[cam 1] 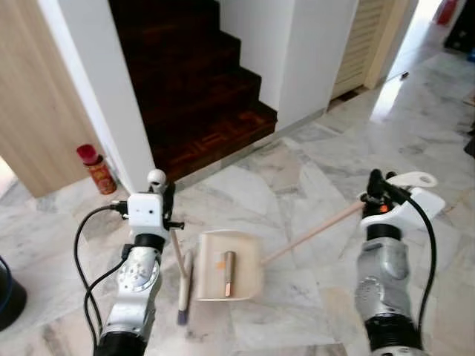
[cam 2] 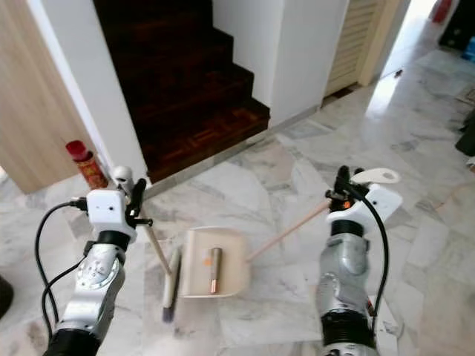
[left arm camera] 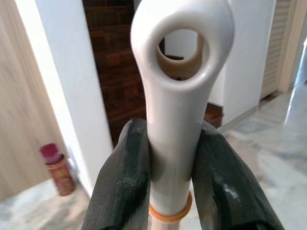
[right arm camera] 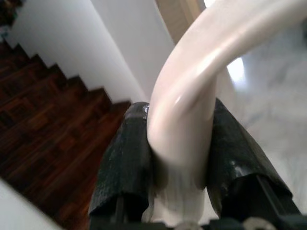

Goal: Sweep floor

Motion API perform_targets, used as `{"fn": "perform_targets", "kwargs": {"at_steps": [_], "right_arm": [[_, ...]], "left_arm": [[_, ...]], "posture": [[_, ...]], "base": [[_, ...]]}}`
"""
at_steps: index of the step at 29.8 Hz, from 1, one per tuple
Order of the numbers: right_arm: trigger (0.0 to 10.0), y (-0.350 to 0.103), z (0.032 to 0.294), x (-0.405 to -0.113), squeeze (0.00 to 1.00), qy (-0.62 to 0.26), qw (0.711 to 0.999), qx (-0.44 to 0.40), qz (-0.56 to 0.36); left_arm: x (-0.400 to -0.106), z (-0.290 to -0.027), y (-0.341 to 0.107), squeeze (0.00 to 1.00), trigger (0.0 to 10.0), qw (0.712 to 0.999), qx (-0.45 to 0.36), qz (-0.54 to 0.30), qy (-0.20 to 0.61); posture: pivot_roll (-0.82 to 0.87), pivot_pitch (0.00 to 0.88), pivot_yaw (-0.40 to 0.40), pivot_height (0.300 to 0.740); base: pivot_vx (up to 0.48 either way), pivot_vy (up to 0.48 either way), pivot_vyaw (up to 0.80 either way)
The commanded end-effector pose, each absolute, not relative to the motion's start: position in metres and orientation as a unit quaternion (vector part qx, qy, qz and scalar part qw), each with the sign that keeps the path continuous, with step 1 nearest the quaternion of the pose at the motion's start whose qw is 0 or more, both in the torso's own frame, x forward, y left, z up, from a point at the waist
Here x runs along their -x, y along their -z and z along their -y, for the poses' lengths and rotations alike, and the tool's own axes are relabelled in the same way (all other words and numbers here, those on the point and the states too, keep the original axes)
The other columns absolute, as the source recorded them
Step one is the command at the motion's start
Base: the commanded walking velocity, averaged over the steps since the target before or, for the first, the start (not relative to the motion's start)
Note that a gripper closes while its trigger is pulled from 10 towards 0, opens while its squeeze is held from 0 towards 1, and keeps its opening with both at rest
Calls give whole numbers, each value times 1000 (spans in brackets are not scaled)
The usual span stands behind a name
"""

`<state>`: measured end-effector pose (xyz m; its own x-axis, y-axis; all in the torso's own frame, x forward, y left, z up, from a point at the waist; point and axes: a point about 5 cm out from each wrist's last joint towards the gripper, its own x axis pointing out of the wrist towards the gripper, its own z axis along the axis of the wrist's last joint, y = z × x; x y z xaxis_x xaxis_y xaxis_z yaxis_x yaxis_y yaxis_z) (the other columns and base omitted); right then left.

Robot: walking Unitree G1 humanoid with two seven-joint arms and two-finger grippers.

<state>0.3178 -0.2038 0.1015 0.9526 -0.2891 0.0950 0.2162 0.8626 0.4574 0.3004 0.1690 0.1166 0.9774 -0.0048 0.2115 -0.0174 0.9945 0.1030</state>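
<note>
On the marble floor (cam 1: 297, 185) before the stairs (cam 1: 200, 96), our left gripper (left arm camera: 172, 177) clamps the broom (cam 1: 182, 285) handle, our right gripper (right arm camera: 180, 163) the dustpan (cam 1: 230, 265) handle; a tube (cam 1: 228, 273) lies in the pan.

We are looking at two silver arms. The left arm (cam 1: 137, 278) is showing round metal joints with small screws, and a white box (cam 1: 145, 210) is sitting at its wrist. Black cables (cam 1: 83, 259) are looping down beside it. The right arm (cam 1: 384, 285) is wearing a white wrist piece with a small orange spot, and a black cable (cam 1: 429, 245) is curving along it. Black fingers (left arm camera: 122, 187) are looking thick and a little shiny.
</note>
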Motion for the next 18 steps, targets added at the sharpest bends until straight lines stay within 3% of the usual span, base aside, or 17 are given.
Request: {"fn": "perform_targets", "kwargs": {"at_steps": [1,18], "right_arm": [[10000,-97,214,-314,0,162,947,-264,83],[10000,-105,205,-319,0,120,957,-247,91]], "left_arm": [[-302,-168,-134,0,10000,989,-58,137,8],[-302,-172,-138,0,10000,989,-63,135,-7]], "posture": [[13,0,55,740],[16,0,30,740]], "base": [[0,0,0],[0,0,0]]}}
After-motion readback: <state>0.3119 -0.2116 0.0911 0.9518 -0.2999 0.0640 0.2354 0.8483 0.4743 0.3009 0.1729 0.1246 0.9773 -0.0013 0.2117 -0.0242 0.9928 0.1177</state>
